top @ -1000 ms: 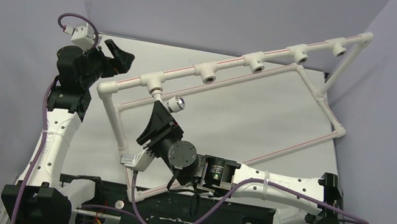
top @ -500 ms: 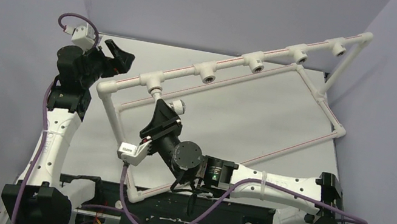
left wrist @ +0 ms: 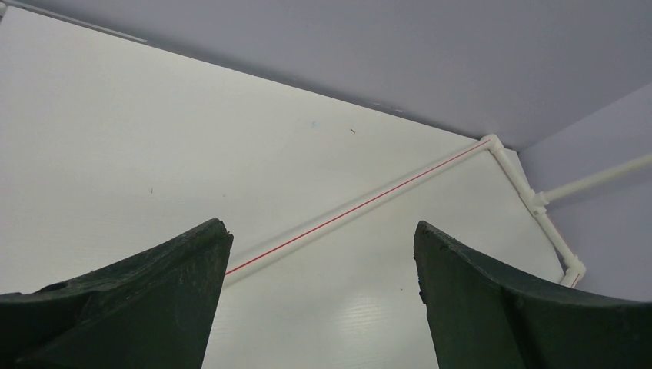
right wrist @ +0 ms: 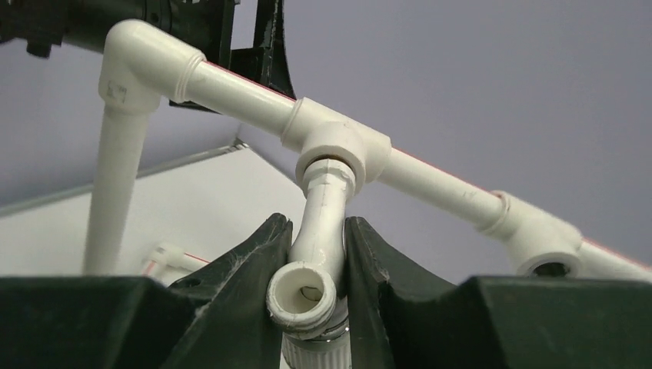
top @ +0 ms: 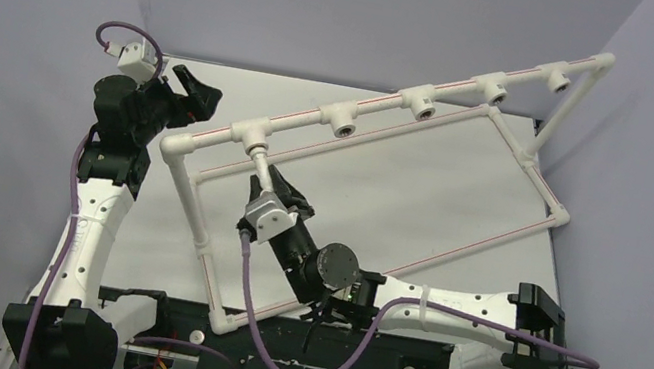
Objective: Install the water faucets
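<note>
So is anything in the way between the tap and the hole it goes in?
Nothing visible is. The right pincer grips the water faucet, whose top end already meets the tee socket on the pipe frame.

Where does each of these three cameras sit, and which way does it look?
Top view: high behind the robot, looking down on the table and white pipe frame; the left arm and right arm both show.
Left wrist view: on the left arm, looking across the table to the far wall; the open left claw frames it.
Right wrist view: on the right arm, looking up at a tee socket; the right claw is shut on the faucet.
Shared: top and right wrist views both show that faucet at the tee socket.
</note>
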Motion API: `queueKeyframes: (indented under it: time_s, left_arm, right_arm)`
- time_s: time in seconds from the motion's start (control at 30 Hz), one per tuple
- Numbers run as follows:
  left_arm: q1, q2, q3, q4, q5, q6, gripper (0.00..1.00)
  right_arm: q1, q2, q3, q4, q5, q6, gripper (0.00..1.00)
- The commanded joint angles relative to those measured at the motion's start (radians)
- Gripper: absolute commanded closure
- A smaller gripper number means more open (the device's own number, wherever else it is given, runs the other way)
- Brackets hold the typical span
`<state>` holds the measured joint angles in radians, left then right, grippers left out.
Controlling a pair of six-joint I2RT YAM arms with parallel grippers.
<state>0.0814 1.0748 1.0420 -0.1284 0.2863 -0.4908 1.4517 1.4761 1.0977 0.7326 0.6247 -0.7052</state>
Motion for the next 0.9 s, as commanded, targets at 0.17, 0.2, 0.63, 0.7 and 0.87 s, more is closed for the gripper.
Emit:
queueKeyframes:
  time_s: [0.17, 0.2, 0.63, 0.7, 0.87]
  left_arm:
    - [0.009, -0.013, 0.022, 0.054, 0.021, -0.005, 0.14]
    - [0.008, -0.013, 0.020, 0.054, 0.021, -0.005, 0.13]
    - [0.008, -0.016, 0.020, 0.056, 0.019, -0.005, 0.13]
    - [0.008, -0.014, 0.020, 0.056, 0.018, -0.005, 0.13]
    - [0.008, -0.014, 0.020, 0.056, 0.019, -0.006, 0.13]
  right_arm:
    - [-0.022, -0.071, -0.087, 0.381, 0.114, 0.659, 1.00]
    - [-0.026, -0.072, -0.094, 0.387, 0.125, 0.726, 1.00]
    - [-0.060, -0.019, -0.103, 0.453, 0.221, 1.381, 1.00]
    - [-0.058, -0.002, -0.089, 0.468, 0.224, 1.431, 1.00]
    - [-0.042, 0.026, -0.044, 0.492, 0.215, 1.356, 1.00]
